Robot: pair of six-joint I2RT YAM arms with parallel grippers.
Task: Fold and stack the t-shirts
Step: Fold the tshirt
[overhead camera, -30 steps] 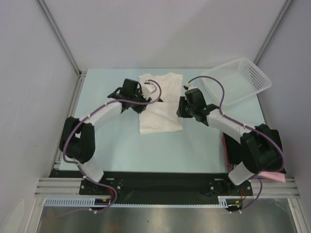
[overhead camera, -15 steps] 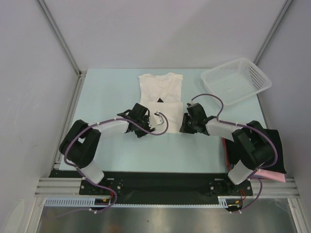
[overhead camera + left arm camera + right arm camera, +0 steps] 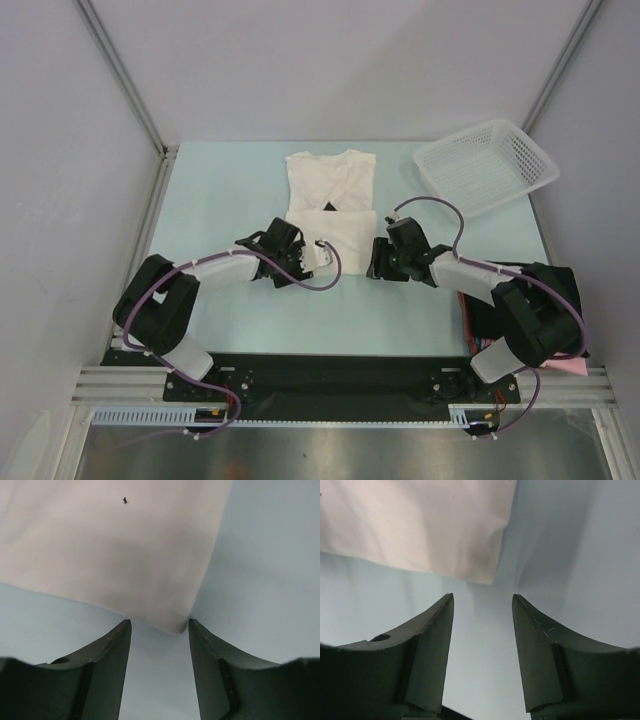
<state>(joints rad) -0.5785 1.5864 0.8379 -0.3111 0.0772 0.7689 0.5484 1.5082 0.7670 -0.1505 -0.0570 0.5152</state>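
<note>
Both pairs of jaws stand about half open and empty. At the left gripper (image 3: 159, 626), one near corner of the white t-shirt (image 3: 110, 545) lies right at the mouth of the gap, close to one fingertip; I cannot tell whether it touches. The right gripper (image 3: 482, 597) has the other near corner a little ahead of its gap and off toward one finger, not yet between the tips. From both jaws the shirt stretches straight ahead, its long axis running away from them and its near edge spanning gripper to gripper. The left looks marginally closer to a pinch.
</note>
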